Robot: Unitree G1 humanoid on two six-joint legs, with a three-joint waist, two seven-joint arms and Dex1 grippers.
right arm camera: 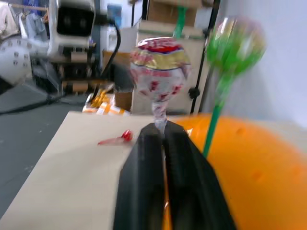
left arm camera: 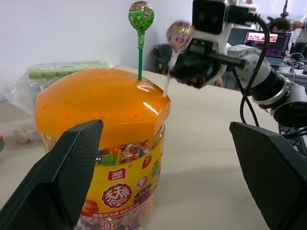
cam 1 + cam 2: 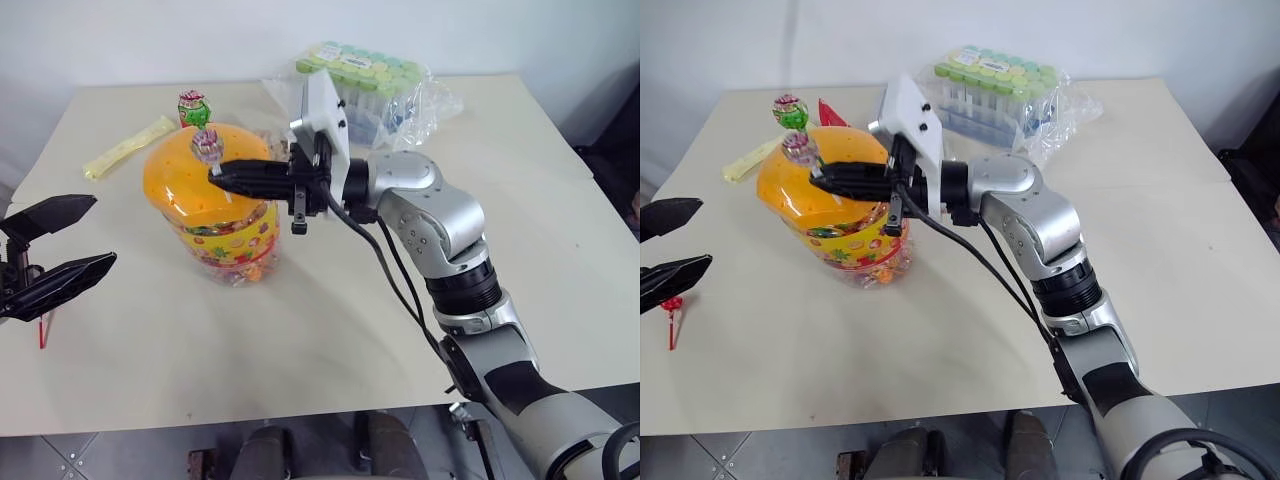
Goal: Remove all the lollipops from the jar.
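— So, we have the pinkish-silver lollipop (image 1: 160, 62) pinched by its white stick in the right gripper (image 3: 222, 174), jaws shut on it just under the ball, above the orange lid (image 2: 100, 100) of the jar (image 3: 220, 225). The green lollipop (image 2: 141, 15) stands upright in a lid hole beside it; the red lollipop (image 3: 670, 305) lies on the table (image 3: 330, 320).

— Our risk?

— If we pull at a slant, the stick could bind or slip, or we knock the green one. The left gripper (image 3: 55, 258) hangs wide open and empty, apart from the jar.

— Hidden?

— We cannot tell whether the stick's tip has cleared its hole.
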